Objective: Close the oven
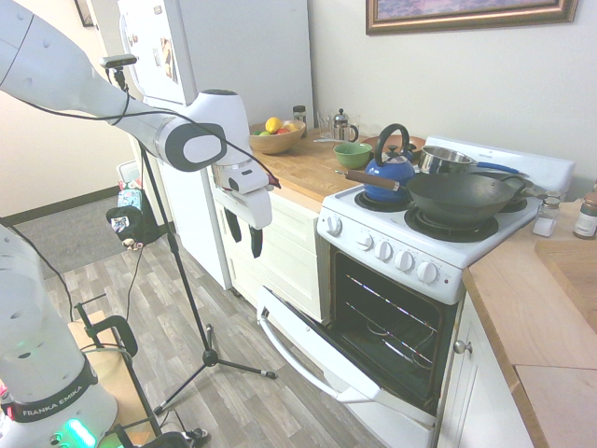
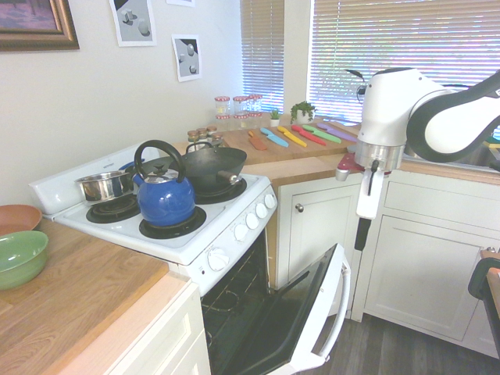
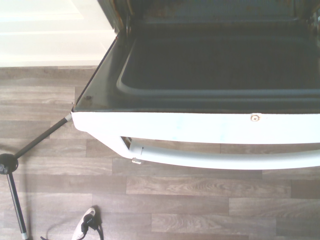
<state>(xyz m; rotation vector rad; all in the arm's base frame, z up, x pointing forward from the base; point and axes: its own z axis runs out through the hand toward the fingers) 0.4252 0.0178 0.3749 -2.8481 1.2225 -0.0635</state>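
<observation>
First exterior view puts the oven door (image 1: 317, 347) at five o'clock from the parted, empty gripper (image 1: 246, 245), long edge running ten-to-four, depth gap hard to judge

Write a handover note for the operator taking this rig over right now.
Gripper: empty, fingers wide apart, pointing down in the air near the oven door, not touching it.
Oven door: partly lowered, its inner side facing up at a slant; the long bar handle is free. Wire racks are inside the oven.
On top: blue kettle, wok and steel pan.
Done: nothing shows as closed.
Left: swing the door up until shut.
</observation>
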